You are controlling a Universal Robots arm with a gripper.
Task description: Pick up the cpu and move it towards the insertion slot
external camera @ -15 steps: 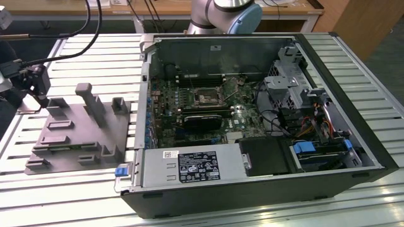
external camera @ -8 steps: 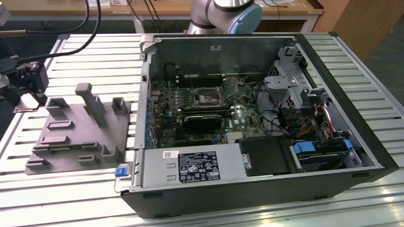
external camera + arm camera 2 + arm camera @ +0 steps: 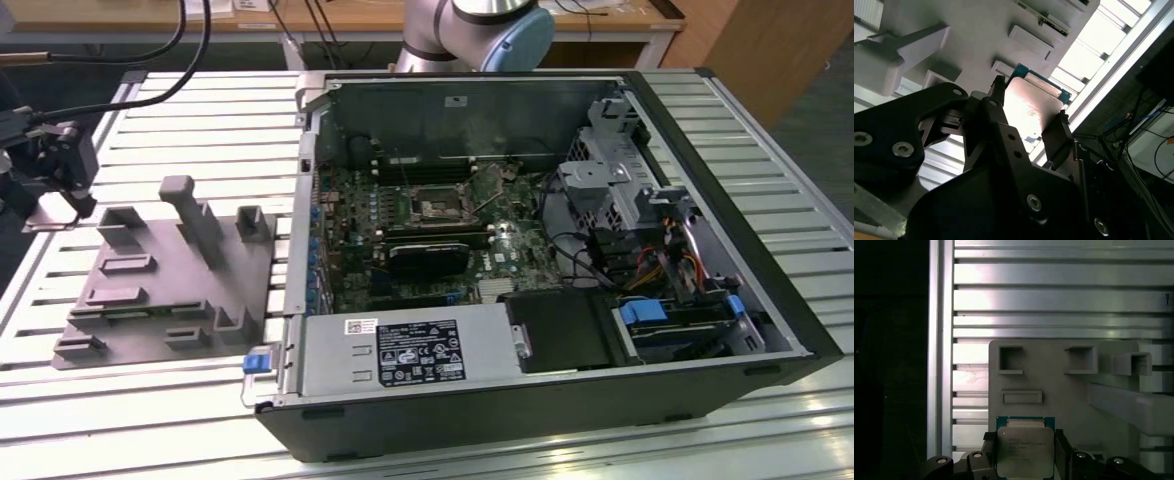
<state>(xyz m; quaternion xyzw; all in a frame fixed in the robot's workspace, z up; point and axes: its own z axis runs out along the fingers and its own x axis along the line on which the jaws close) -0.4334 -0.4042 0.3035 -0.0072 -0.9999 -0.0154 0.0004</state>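
In both wrist views the cpu (image 3: 1025, 452) (image 3: 1033, 107), a flat square chip with a silver top and a blue-green rim, sits between my two black fingers. My gripper (image 3: 1025, 440) (image 3: 1029, 105) is shut on the cpu, one finger on each opposite edge. The chip is over the far-left corner of the grey fixture plate (image 3: 1064, 405). In the exterior view my gripper (image 3: 56, 195) hangs at the far left, over the plate's (image 3: 160, 290) far-left corner. The insertion slot (image 3: 438, 208), a shiny metal frame around a dark centre, lies on the motherboard inside the open computer case, well to the exterior view's right.
The open case (image 3: 534, 260) has tall walls, a drive cage (image 3: 607, 185), cables and a long black card (image 3: 430, 258) near the socket. Upright posts (image 3: 194, 215) rise from the fixture plate. The table is ribbed aluminium (image 3: 200, 120). Cables (image 3: 147, 60) trail at the back left.
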